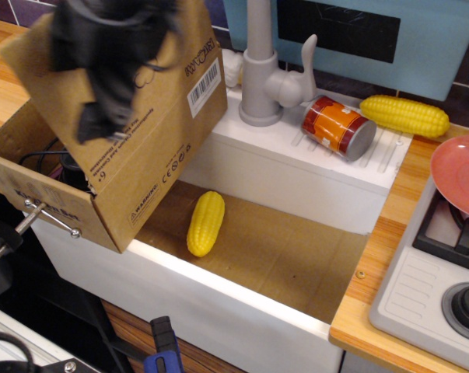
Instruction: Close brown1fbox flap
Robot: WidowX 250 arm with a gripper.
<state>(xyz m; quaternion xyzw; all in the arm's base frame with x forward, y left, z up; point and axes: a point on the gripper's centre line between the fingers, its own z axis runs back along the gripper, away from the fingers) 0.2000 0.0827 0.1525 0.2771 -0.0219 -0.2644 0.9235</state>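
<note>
The brown1fbox (129, 198) is a large cardboard box with black print, standing at the left end of the sink. Its right flap (183, 85) stands raised and leans left over the box opening. My gripper (98, 116) is a dark motion-blurred shape at the top left, in front of the flap's left part and above the opening. The blur hides how its jaws stand. A black cable and dark object show inside the box (51, 163).
A yellow toy corn (205, 223) lies on the flat cardboard sheet (288, 256) in the sink. A grey faucet (261, 74), a can (339, 127) and a second corn (404, 115) are behind. A pink plate (463, 175) and stove (444, 264) are on the right.
</note>
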